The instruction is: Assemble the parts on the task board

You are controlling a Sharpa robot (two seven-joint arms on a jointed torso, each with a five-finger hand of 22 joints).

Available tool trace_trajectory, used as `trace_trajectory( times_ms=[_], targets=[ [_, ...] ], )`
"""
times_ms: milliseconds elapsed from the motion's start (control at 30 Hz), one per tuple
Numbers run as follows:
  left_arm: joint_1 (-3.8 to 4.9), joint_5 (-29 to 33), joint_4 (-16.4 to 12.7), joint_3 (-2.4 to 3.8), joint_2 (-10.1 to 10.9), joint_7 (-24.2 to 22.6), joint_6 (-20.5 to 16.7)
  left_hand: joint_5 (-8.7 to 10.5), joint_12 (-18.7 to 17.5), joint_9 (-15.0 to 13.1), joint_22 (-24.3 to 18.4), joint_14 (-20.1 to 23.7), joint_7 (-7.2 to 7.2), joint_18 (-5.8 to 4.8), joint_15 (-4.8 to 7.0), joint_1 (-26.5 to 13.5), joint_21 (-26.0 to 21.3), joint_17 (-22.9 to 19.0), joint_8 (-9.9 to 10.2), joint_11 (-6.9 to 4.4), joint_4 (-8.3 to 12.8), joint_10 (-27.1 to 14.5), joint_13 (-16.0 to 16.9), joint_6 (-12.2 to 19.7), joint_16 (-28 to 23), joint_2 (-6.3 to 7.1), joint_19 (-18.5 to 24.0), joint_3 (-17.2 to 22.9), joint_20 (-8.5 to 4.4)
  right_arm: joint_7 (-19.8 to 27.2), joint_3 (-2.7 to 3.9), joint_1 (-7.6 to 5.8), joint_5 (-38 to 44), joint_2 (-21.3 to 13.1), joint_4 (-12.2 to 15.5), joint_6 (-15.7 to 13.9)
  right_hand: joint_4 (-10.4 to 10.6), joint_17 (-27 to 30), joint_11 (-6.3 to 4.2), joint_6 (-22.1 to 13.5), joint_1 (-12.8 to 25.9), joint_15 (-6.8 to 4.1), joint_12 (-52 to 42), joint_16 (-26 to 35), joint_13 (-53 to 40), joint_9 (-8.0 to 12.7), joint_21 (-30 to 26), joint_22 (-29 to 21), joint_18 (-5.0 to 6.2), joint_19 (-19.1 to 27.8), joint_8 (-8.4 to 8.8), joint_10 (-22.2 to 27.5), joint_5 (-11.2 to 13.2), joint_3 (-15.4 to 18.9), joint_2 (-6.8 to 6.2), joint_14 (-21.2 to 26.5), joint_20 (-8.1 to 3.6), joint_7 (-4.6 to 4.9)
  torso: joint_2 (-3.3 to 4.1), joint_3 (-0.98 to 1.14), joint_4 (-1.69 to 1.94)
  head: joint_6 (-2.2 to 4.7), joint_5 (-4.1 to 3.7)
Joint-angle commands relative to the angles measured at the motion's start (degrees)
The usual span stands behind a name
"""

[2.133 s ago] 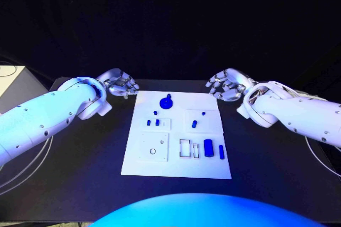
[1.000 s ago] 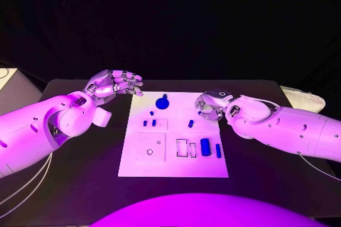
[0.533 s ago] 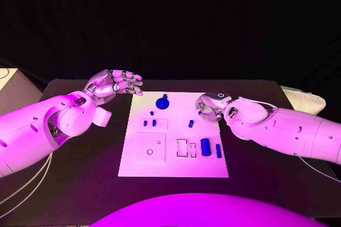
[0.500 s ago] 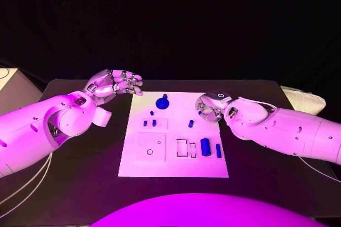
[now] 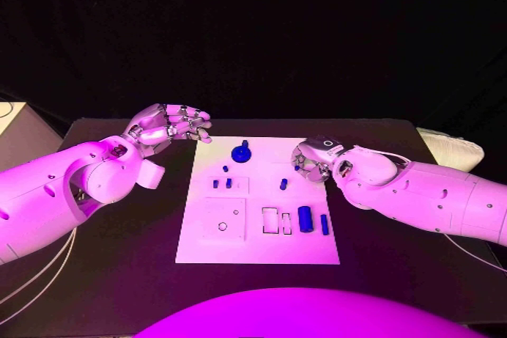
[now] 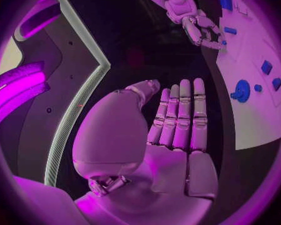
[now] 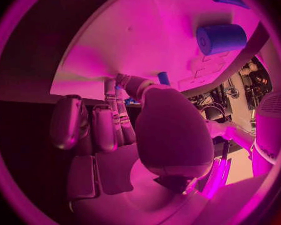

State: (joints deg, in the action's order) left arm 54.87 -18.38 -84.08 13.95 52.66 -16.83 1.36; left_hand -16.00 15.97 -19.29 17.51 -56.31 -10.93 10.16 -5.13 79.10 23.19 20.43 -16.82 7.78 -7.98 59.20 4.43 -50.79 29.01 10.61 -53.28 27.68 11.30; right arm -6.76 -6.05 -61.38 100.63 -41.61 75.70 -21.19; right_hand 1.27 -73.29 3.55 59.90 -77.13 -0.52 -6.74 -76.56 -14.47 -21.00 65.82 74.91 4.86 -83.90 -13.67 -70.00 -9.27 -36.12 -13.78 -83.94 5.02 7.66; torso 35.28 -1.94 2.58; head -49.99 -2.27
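White flat task board (image 5: pixel 258 239), round blue parts (image 5: pixel 306 219); left robot hand (image 5: pixel 169 124) empty, spread; right robot hand (image 5: pixel 310 162) unclear.

Magenta light; dark surround; fisheye-bent edges

right hand (image 5: pixel 313 160) moved in from beyond the far right corner of the task board (image 5: pixel 258 246), now over its far right edge near the small blue peg (image 5: pixel 284 183). left hand (image 5: pixel 169 123) lifted, fingers spread, left of board.
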Motion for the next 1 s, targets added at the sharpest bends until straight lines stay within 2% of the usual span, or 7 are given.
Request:
trace_trajectory(
  times_ms=[33, 400, 800, 900, 1000],
  targets=[
    [-0.03, -0.19, -0.16, 0.05, 0.0, -0.21, 0.23, 0.1, -0.25, 0.07, -0.11, -0.41, -0.31, 0.29, -0.18, 0.75, -0.21, 0.09, 0.15, 0.35, 0.1, 0.09, -0.09, -0.26, -0.33, -0.03, -0.41, -0.18, 0.0, 0.21, -0.14, 0.41, 0.51, 0.15, 0.16, 0.74, 0.03, -0.44, -0.09, 0.73, 0.01, -0.63, -0.38, -0.58, 0.03, -0.17, 1.01, 6.61, -0.82, -1.27, -0.35, -0.76, 0.24, -0.4, 0.79, -2.3, -0.47, -0.13, 0.03, -0.02, 0.0, -0.01, 0.08],
    [-0.05, -0.44, -0.22, 0.06, 0.07, -0.06, 0.25, 0.09, -0.39, 0.09, -0.19, -0.51, -0.31, 0.28, -0.17, 1.15, -0.29, 0.21, 0.16, 0.34, 0.41, 0.17, -0.13, -0.34, -0.57, -0.17, -0.58, -0.11, -0.07, -0.02, -0.15, 0.69, -0.71, 0.52, 0.49, -0.31, 0.06, -0.59, -0.46, 1.72, 0.37, -0.92, -0.27, -0.75, 0.02, -0.49, 1.67, 6.94, -0.93, -1.47, -0.81, -1.63, 0.25, -0.54, 1.63, -2.42, -0.74, -0.54, 0.01, -0.06, 0.01, -0.01, 0.05],
    [-0.07, -0.64, -0.25, 0.06, 0.07, 0.21, 0.4, 0.08, -0.65, 0.14, -0.24, -0.61, -0.37, 0.24, -0.16, 1.81, -0.34, 0.38, 0.25, 0.37, 1.01, 0.26, -0.2, -0.4, -1.0, -0.3, -0.77, -0.03, -0.2, -1.34, -0.14, 0.72, -2.87, 0.91, 0.39, -1.12, 0.72, 0.06, -0.27, 1.31, 2.16, -0.82, 0.69, -0.22, 0.39, -0.54, 0.74, 6.7, -0.81, -1.28, -0.49, -1.35, -0.22, -0.03, 1.07, -2.27, -0.77, -0.48, 0.01, -0.02, 0.01, -0.01, 0.14],
    [-0.07, -0.65, -0.26, 0.06, 0.04, 0.25, 0.45, 0.09, -0.69, 0.15, -0.24, -0.62, -0.39, 0.24, -0.16, 1.86, -0.34, 0.4, 0.26, 0.38, 1.07, 0.25, -0.21, -0.4, -1.05, -0.31, -0.78, -0.03, -0.21, -1.61, -0.14, 0.72, -3.33, 0.95, 0.36, -1.37, 0.25, -0.19, -0.43, 1.81, 1.63, -0.95, 1.07, -0.42, 0.56, -0.84, 1.15, 6.91, -0.87, -1.38, -0.8, -1.72, -2.47, -0.75, 1.77, -2.35, -0.85, -0.63, 0.0, -0.02, 0.0, -0.01, 0.18],
    [-0.08, -0.67, -0.28, 0.06, 0.01, 0.27, 0.48, 0.08, -0.76, 0.16, -0.24, -0.64, -0.41, 0.22, -0.17, 1.99, -0.33, 0.43, 0.28, 0.39, 1.2, 0.26, -0.23, -0.41, -1.15, -0.37, -0.81, 0.0, -0.24, -1.87, -0.14, 0.72, -3.95, 0.97, 0.34, -2.33, -0.69, -0.36, -0.6, 2.27, 0.61, -1.12, 1.13, -0.57, 0.56, -1.26, 1.75, 7.2, -0.96, -1.55, -1.22, -2.48, -2.97, -1.65, 2.91, -2.42, -1.0, -0.68, -0.03, -0.01, -0.01, -0.01, 0.24]
  ],
)
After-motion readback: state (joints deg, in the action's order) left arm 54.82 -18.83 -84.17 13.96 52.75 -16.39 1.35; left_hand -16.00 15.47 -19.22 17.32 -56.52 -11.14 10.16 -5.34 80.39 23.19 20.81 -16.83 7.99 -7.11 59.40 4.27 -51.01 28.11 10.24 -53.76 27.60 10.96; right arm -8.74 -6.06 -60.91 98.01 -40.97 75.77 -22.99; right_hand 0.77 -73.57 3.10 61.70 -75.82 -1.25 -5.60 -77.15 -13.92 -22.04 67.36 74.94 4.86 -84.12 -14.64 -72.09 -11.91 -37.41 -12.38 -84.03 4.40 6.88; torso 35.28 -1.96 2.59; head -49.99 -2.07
